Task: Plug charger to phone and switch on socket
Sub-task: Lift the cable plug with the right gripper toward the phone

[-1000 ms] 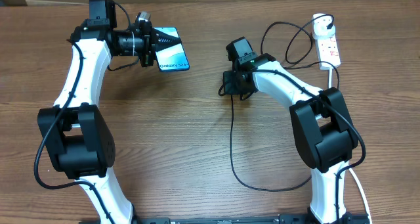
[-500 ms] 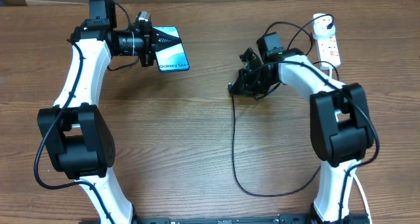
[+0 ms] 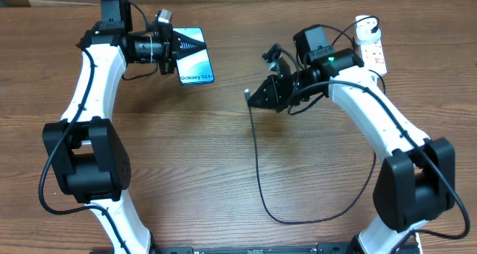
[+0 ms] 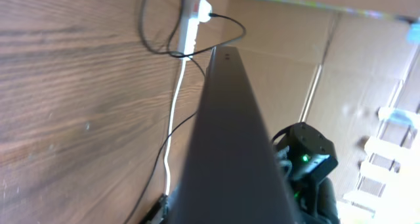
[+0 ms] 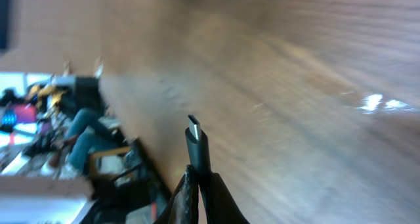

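The phone (image 3: 196,57), teal screen lit, is raised off the table at the back left with my left gripper (image 3: 174,51) shut on its left edge. In the left wrist view the phone (image 4: 230,138) is a dark slab seen edge-on that hides the fingers. My right gripper (image 3: 256,97) is shut on the charger's black connector tip (image 3: 247,94), right of the phone and apart from it. The tip (image 5: 196,137) sticks out above the shut fingers (image 5: 216,198). The black cable (image 3: 255,157) loops over the table to the round white adapter (image 3: 364,32) in the socket (image 3: 375,56).
The socket's white cord (image 3: 376,81) runs down behind the right arm. The socket (image 4: 191,20) and its cord also show far off in the left wrist view. Cardboard boxes line the table's back edge. The cable's slack lies in a wide loop at front centre (image 3: 298,220).
My right arm has swung out to the right and turned its gripper toward the left, carrying the connector tip and dragging the cable's loop. The left arm and phone have stayed put.
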`<state>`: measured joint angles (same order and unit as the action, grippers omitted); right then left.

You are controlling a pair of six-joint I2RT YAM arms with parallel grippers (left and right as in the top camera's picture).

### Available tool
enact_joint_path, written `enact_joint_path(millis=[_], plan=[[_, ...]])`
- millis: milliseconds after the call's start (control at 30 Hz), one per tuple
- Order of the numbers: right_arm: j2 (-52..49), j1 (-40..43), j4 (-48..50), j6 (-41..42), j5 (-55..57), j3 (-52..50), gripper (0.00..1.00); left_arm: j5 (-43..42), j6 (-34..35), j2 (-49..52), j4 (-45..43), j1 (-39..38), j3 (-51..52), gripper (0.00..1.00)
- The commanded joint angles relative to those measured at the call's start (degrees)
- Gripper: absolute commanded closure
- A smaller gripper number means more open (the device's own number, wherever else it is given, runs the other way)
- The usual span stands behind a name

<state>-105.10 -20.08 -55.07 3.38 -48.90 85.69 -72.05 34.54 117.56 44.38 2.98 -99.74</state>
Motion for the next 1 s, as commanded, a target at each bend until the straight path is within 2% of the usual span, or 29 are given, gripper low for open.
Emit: enact_joint_path(millis=[0, 100, 433, 533, 633, 700, 833, 967], plan=[[1.88, -2.58, -0.85, -0.87, -5.51, -0.11, 0.96, -8.39, -5.51, -1.64, -2.10, -0.76, -0.85, 0.96], [1.90, -4.50, -1.75, -0.87, -9.57, -0.11, 0.96, -11.47, -6.86, -1.64, -4.35, -0.76, -0.85, 0.96], [1.92, -6.23, 1.07, 0.24, -17.99, -0.11, 0.96, -11.61, -8.04, -1.64, -6.56, -0.76, -0.85, 0.96], [1.92, -6.05, 1.29, 2.89, -8.50, -0.11, 0.96, -11.43, -8.20, -1.64, -6.62, -0.76, -0.85, 0.96], [1.84, -6.47, 0.72, 7.26, 8.94, -0.13, 0.96, -11.41, -8.17, -1.64, -7.34, -0.63, -0.85, 0.96], [1.53, -7.45, 0.74, 8.90, 17.07, -0.13, 0.87, -11.43, -7.87, -1.64, -8.15, -0.31, -0.85, 0.96], [0.42, -10.34, 0.98, 8.94, 24.76, -0.13, 0.66, -11.32, -6.54, -1.64, -9.88, 1.03, -0.85, 0.96], [-2.25, -13.77, 1.25, 10.19, 33.18, -0.13, 0.56, -9.44, -3.63, -1.64, -10.60, 3.37, -0.85, 0.96]])
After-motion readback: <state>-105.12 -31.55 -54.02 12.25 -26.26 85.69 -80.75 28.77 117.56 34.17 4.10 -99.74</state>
